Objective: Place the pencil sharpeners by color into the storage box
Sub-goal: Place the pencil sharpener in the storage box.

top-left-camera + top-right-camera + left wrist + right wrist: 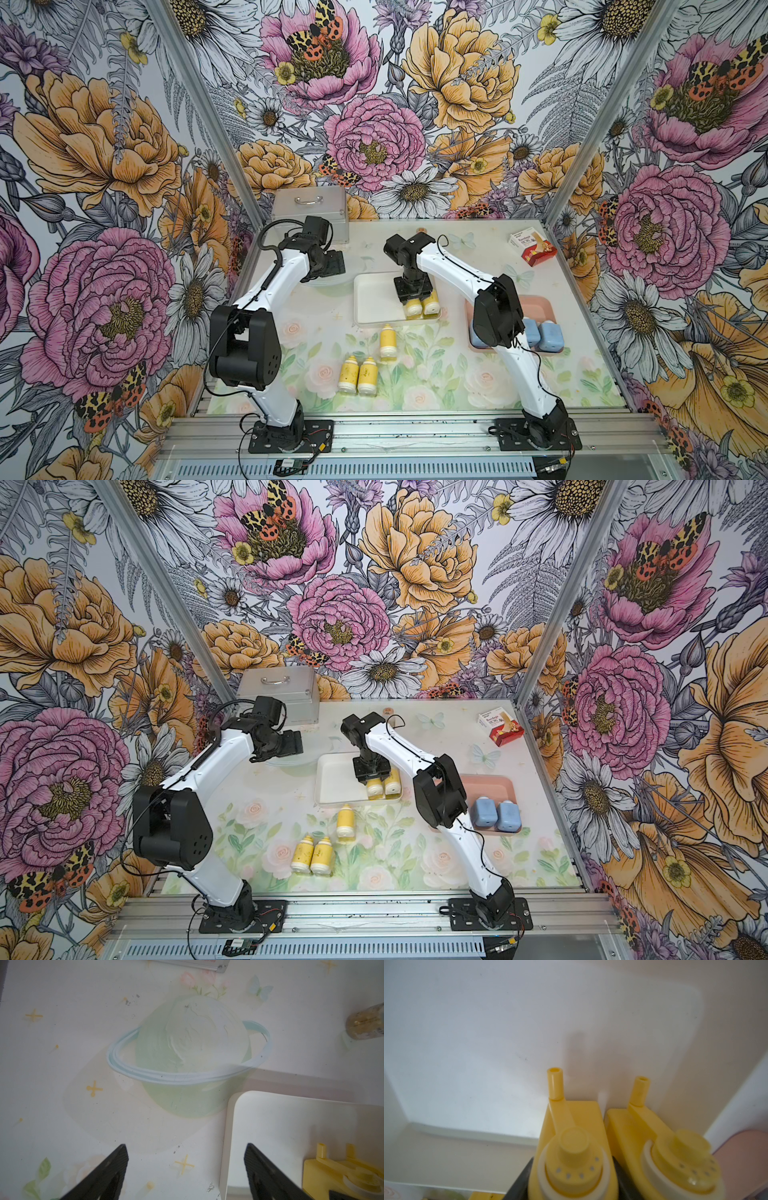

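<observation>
**A:** What's the biggest worry here?

**B:** The right arm. In both top views its elbow crosses in front of the pink tray (536, 305) at the right, where the blue sharpeners (484, 812) lie. I'd judge a careless pull-back could knock them.

**A:** And at the white tray (374, 299)?

**B:** The right gripper (412, 298) is clamped on the gripped sharpener (571, 1159) in the tray's near right corner. The neighbour sharpener (675, 1157) lies tight beside it, and one jaw sits in the slot between them. Parting the jaws may shove the neighbour against the tray wall. Lifting too soon may drag the gripped one out.

**A:** The left gripper (186, 1147)?

**B:** Its jaws are apart and hold nothing, over the mat left of the white tray. Three loose yellow sharpeners (368, 375) lie on the near mat.

**A:** What does one view add?

**B:** The top views show only the gripper's body over the pair. The right wrist view shows the pads (520, 1180) against the sharpener's sides, and the little crank handles (555, 1082).
</observation>
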`<state>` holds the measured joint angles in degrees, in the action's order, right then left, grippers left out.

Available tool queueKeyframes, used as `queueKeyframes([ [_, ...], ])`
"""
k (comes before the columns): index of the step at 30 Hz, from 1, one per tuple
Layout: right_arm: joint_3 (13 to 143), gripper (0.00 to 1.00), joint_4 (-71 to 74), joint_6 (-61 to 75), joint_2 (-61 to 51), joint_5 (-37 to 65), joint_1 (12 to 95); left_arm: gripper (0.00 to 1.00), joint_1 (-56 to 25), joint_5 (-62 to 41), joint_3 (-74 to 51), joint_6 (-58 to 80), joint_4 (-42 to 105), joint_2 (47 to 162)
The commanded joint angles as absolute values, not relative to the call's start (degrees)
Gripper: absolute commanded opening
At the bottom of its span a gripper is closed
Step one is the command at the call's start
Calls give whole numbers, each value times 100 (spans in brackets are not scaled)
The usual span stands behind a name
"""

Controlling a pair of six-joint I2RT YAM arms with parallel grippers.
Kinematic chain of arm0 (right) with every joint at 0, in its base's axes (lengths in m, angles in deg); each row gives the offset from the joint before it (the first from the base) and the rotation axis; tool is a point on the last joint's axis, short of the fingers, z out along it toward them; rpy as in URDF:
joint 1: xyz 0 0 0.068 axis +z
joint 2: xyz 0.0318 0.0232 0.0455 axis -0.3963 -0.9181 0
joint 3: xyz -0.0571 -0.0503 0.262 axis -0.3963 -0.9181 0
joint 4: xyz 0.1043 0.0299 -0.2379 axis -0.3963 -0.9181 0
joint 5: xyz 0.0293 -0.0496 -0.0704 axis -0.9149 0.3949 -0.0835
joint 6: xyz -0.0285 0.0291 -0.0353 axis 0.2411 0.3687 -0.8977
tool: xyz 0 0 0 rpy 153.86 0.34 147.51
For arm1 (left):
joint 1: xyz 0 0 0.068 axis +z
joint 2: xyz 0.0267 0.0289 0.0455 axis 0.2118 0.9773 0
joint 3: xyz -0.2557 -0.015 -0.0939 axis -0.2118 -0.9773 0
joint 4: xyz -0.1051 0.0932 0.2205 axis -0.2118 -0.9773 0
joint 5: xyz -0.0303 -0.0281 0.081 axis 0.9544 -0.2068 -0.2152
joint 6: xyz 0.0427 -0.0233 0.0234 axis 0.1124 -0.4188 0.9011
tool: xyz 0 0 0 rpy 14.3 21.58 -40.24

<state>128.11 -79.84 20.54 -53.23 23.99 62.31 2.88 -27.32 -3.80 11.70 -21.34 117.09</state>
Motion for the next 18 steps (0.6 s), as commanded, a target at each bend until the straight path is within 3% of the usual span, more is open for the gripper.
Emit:
queueKeyframes([
  [1,12935,44,-7883,2166,-5498,2467,6193,88,342,-2602,-429,1094,-1975,11504],
  [18,12906,54,-7872,2227,-5457,2495,6202,88,337,-2583,-432,1085,-1961,11503],
])
